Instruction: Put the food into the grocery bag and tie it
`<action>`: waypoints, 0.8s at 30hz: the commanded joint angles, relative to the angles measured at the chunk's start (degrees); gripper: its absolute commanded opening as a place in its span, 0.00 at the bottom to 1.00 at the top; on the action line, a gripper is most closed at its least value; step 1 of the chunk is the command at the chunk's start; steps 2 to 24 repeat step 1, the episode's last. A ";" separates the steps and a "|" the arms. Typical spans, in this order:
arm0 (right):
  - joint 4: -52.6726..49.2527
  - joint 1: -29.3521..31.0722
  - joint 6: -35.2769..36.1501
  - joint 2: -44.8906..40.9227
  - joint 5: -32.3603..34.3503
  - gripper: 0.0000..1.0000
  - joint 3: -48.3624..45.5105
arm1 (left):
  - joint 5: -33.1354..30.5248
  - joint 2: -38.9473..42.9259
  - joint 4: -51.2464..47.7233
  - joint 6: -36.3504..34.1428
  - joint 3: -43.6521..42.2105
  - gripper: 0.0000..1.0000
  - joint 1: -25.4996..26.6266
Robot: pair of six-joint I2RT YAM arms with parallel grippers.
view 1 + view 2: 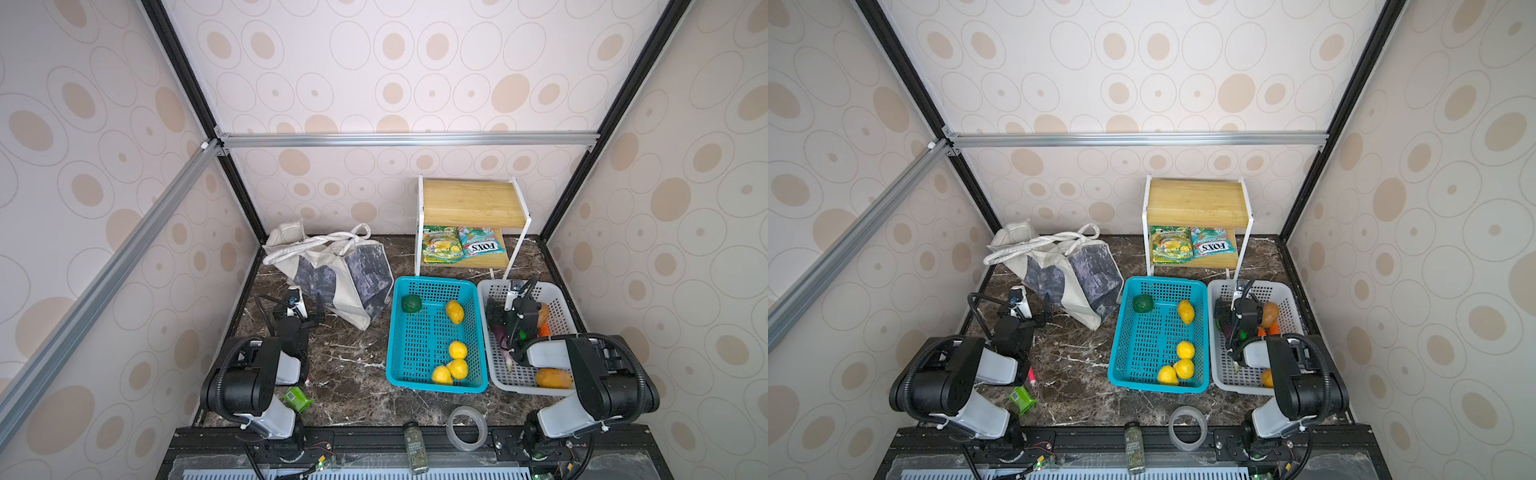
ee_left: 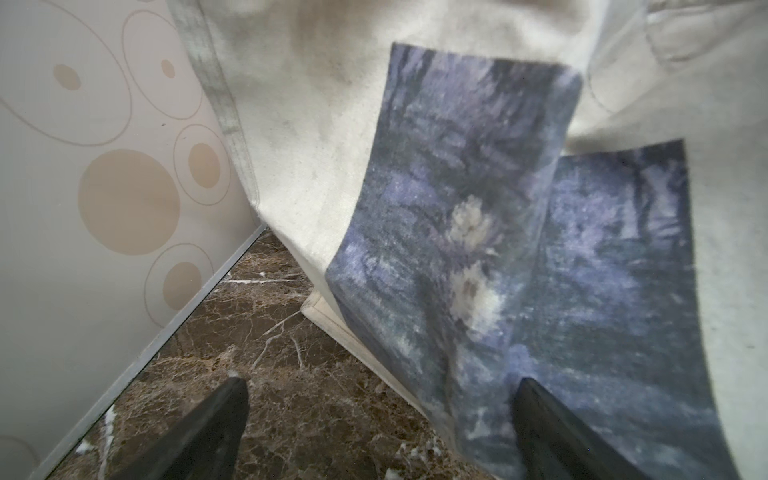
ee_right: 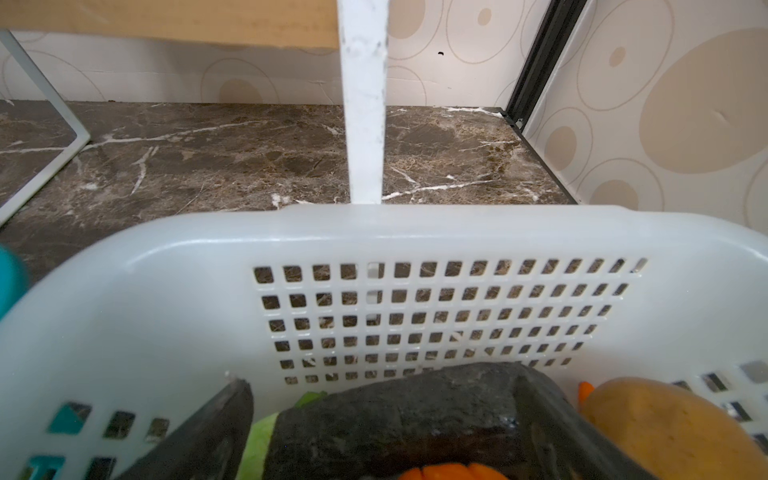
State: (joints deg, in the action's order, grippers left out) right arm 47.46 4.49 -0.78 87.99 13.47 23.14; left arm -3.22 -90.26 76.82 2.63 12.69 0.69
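Note:
The grocery bag (image 1: 332,270) (image 1: 1059,270) slumps at the back left, handles draped over its top. My left gripper (image 1: 296,311) (image 2: 380,386) is open low beside its blue-grey panel (image 2: 478,187), holding nothing. Food: several yellow fruits (image 1: 457,350) and a dark green one (image 1: 411,303) lie in the teal basket (image 1: 432,282). Two candy packets (image 1: 461,246) rest on the shelf. My right gripper (image 1: 509,309) (image 3: 382,386) hangs open inside the white basket (image 3: 374,232), its fingers either side of a dark rough vegetable (image 3: 395,415), beside a tan one (image 3: 665,428).
A bamboo shelf on a white frame (image 1: 473,201) stands at the back right. Its leg (image 3: 363,104) rises just behind the white basket. A tape roll (image 1: 466,428), a spice jar (image 1: 415,446) and a small green box (image 1: 297,399) lie near the front edge.

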 commanded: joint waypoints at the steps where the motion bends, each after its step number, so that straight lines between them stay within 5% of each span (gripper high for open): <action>1: -0.56 -0.36 0.05 0.22 -0.34 1.00 0.42 | 1.77 -0.25 0.12 -1.93 0.58 0.99 -0.02; 24: -0.56 -0.36 0.05 0.22 -0.34 1.00 0.42 | 1.77 -0.25 0.12 -1.93 0.58 0.99 -0.02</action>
